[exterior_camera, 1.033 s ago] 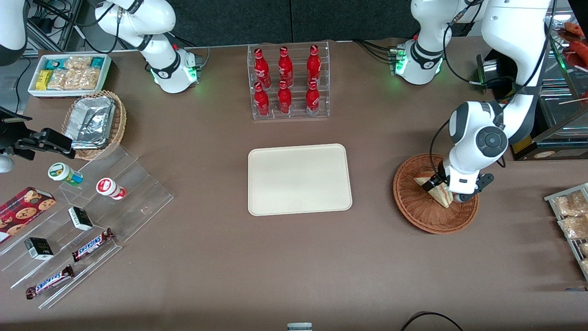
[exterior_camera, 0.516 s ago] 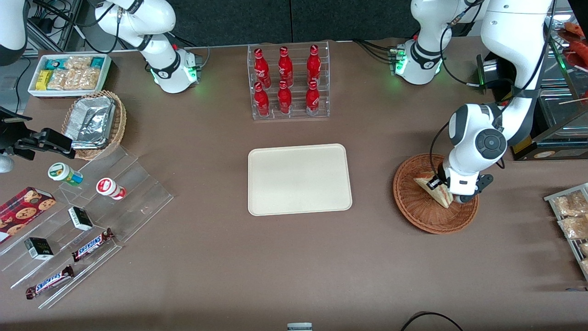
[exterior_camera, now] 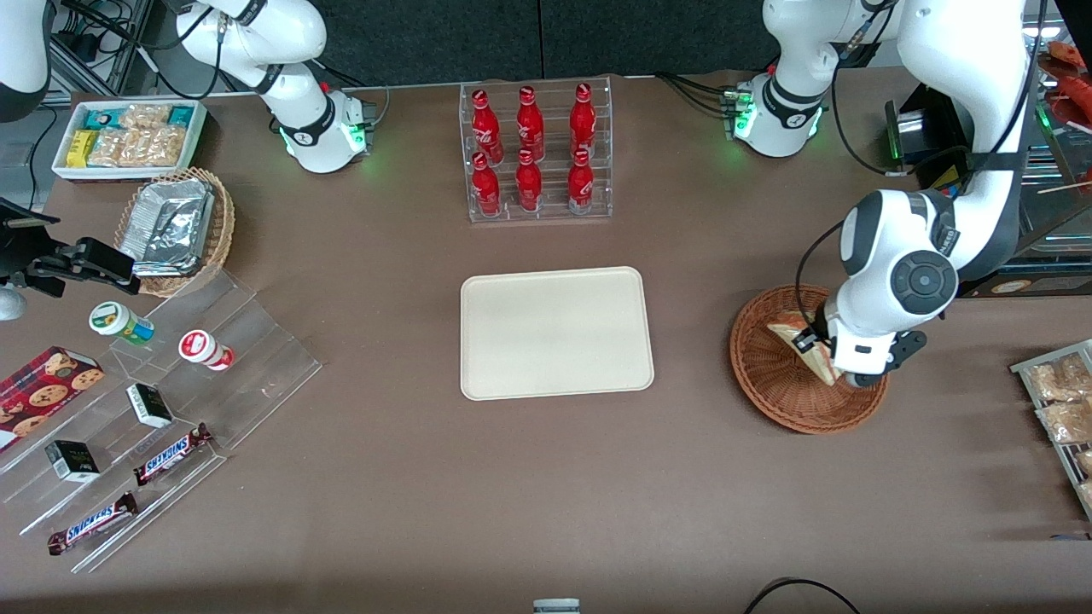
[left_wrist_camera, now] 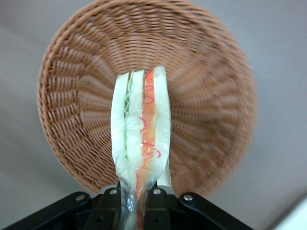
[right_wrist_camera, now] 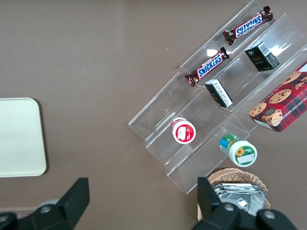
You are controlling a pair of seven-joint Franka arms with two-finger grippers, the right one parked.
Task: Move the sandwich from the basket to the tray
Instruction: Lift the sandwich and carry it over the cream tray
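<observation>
My left gripper [exterior_camera: 810, 351] is shut on the sandwich [exterior_camera: 798, 344], a cream bread wedge in clear wrap with a red and green filling stripe. It holds the wedge just above the reddish-brown wicker basket [exterior_camera: 772, 379] at the working arm's end of the table. In the left wrist view the sandwich [left_wrist_camera: 140, 139] stands on edge between the black fingers [left_wrist_camera: 111, 211], with the basket [left_wrist_camera: 211, 115] below it. The cream-beige tray [exterior_camera: 556, 333] lies bare at the table's middle and also shows in the right wrist view [right_wrist_camera: 19, 136].
A clear rack of red bottles [exterior_camera: 535, 153] stands farther from the front camera than the tray. A tan basket of foil trays [exterior_camera: 175, 226], a white bin of snacks [exterior_camera: 128, 136] and clear shelves with snacks [exterior_camera: 153, 401] lie toward the parked arm's end. Packets on a rack [exterior_camera: 1062, 409] lie beside the basket.
The left arm has risen slightly with the sandwich gripped, lifting it off the basket floor. Its wrist has shifted a little toward the working arm's end.
</observation>
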